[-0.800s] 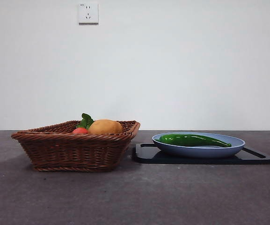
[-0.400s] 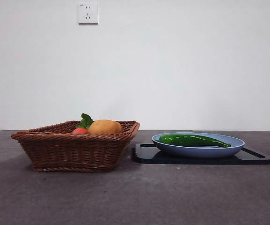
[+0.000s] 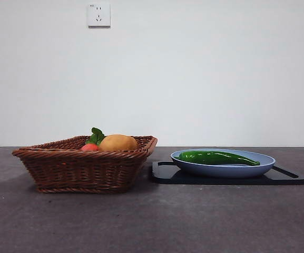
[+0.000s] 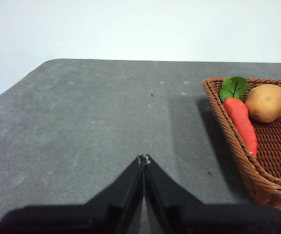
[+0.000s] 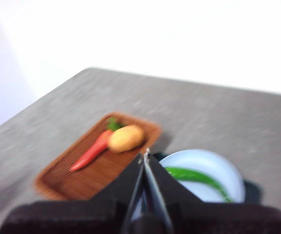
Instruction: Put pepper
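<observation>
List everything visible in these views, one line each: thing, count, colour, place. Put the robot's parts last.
pepper: one, glossy dark green, lying in the blue plate.
plate: one, blue, on the black tray.
tray: one, black, on the table beside the basket.
basket: one, brown wicker, on the table.
carrot: one, orange-red with green leaves, in the basket.
potato: one, yellow-orange, in the basket next to the carrot.
table: one, dark grey.
wall socket: one, white, on the wall above the basket.
left gripper: one, black, fingers shut, above bare table beside the basket.
right gripper: one, black, fingers shut, high over the plate and basket.
</observation>
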